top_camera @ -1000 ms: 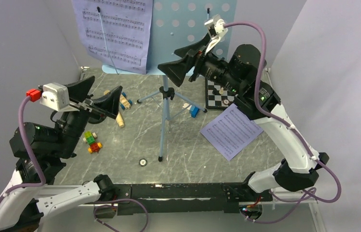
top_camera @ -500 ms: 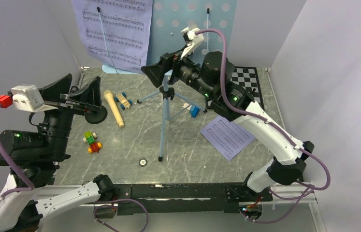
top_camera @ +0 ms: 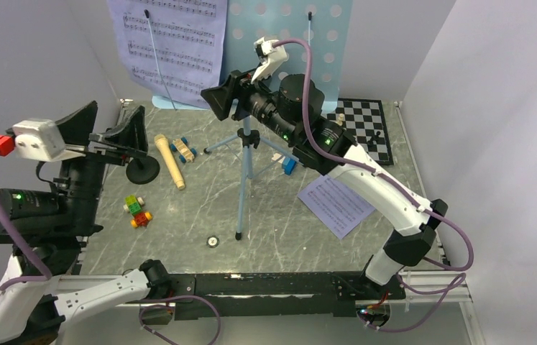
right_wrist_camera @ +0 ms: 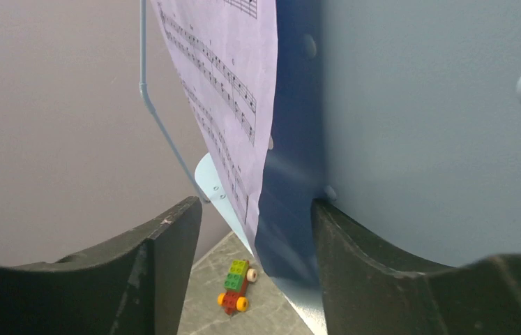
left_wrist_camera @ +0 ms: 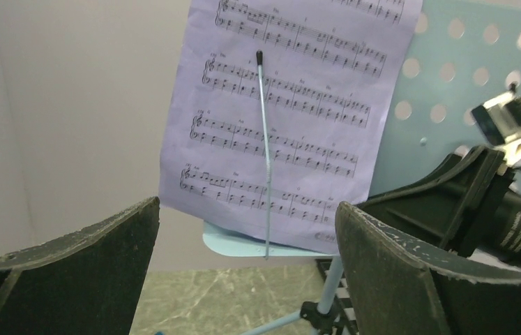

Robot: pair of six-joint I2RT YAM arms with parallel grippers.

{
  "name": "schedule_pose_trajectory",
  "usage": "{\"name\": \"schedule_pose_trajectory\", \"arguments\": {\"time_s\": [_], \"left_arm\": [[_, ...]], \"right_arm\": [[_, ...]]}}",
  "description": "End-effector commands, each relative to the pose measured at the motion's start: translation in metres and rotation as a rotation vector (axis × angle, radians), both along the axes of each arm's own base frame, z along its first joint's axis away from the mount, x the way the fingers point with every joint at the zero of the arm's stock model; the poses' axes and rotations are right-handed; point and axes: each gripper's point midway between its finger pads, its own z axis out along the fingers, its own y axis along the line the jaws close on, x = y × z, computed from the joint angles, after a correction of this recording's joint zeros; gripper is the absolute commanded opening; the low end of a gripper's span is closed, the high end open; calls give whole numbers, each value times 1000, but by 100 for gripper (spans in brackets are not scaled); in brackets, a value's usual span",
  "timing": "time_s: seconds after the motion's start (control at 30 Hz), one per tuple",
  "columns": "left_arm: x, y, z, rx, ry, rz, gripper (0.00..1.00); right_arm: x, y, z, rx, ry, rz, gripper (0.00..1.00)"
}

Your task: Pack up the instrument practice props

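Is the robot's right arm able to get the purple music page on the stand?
Probably yes. The right hand is up at the music stand, its fingers apart on either side of the edge of the purple page, with nothing blocking it.

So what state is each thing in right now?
Music stand, upright on its legs.
Page on the stand, propped upright.
Loose page, flat on the table.
Microphone, lying on its side.
Mic stand, resting on its round base.
Left end effector, open, empty.
Right end effector, open, straddling the propped page's edge.
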Motion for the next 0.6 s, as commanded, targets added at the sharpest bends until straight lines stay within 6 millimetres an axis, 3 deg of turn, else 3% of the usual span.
{"name": "schedule_pose_trajectory", "arguments": {"time_s": [0.0,0.13,0.3,0.57], "left_arm": [[10,-1,3,77,-29,85,99],[18,-14,3,109,-23,56,99],[30,-29,-3,131,13,-21,99],[48,-34,0,43,35,-123,99]], "right_arm": [[5,-5,36,104,-55,-44,58],[5,0,39,108,-65,-38,44],[4,3,39,95,-72,-34,46],[4,1,40,87,-84,-43,42]]}}
